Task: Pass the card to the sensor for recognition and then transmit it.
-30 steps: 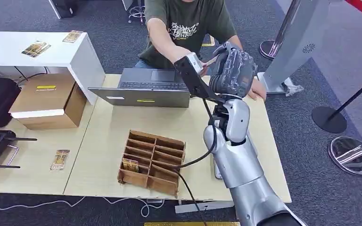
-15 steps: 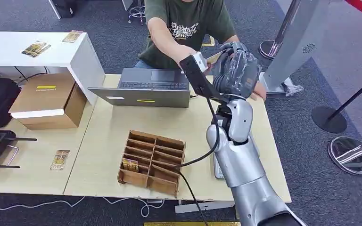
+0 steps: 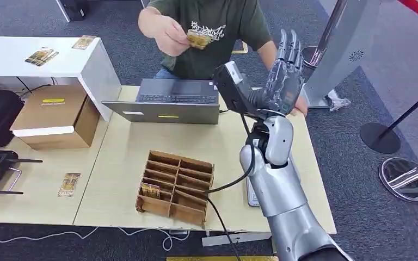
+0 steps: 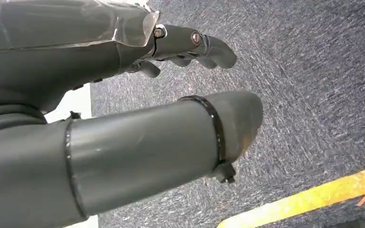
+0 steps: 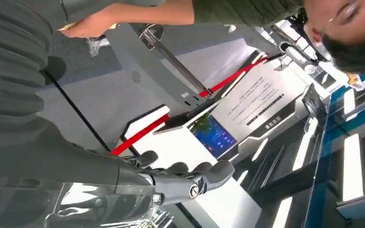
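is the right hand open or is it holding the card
Open: the right hand has its fingers stretched upward with nothing in them; the person's hand holds the card.

Even, bright indoor light falls from overhead, so shadows on the wooden table are faint and soft. The person's raised hand is slightly motion-blurred. Close up, the left hand looks fairly sharp, and bright white panels glare behind the right hand.

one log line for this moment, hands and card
right robot hand: raised, open, empty | left robot hand: hanging over carpet, empty | card: in person's hand above laptop | handover: done
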`<state>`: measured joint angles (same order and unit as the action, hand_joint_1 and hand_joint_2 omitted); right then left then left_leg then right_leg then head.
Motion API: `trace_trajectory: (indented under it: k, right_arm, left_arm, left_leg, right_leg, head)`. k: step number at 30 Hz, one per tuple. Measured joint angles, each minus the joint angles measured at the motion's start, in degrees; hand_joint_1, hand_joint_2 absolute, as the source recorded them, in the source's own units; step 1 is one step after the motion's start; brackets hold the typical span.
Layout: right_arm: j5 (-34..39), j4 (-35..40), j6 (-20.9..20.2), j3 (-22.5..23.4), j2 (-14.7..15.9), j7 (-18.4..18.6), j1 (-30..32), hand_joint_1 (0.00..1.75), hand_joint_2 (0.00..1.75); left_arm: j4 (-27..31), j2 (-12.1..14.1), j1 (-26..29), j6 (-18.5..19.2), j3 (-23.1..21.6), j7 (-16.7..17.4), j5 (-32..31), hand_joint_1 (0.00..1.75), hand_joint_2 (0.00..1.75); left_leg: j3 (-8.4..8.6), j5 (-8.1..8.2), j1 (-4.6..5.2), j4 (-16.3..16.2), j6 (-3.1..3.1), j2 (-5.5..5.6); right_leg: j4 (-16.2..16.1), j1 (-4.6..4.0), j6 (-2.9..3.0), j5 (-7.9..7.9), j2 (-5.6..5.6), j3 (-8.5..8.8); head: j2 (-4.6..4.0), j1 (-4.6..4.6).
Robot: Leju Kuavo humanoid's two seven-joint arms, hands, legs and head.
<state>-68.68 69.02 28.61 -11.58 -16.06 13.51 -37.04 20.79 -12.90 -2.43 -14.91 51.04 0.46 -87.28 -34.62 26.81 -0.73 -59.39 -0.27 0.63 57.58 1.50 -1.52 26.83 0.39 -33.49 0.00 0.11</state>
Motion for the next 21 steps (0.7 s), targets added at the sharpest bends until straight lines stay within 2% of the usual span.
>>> trace_trajectory:
  k: [7, 21]
  right_arm:
    - [-1.8, 4.1, 0.6, 0.2, 0.6, -1.0, 3.3, 0.00, 1.75]
    - [-5.6, 24.9, 6.8, 3.7, 2.9, -5.0, 18.6, 0.00, 1.75]
  left_arm:
    - [0.0, 0.2, 0.0, 0.1, 0.0, 0.1, -0.5, 0.00, 0.00]
    - [0.0, 0.2, 0.2, 0.0, 2.5, 0.1, -0.5, 0.00, 0.00]
  left_leg:
    - [0.00, 0.00, 0.00, 0.0, 0.00, 0.00]
    - [-0.02, 0.02, 0.01, 0.0, 0.02, 0.02]
  right_leg:
    - [0.0, 0.00, 0.00, 0.00, 0.00, -0.02]
    - [0.0, 0.00, 0.00, 0.01, -0.02, -0.02]
  head:
    - [0.00, 0.00]
    - [0.00, -0.02]
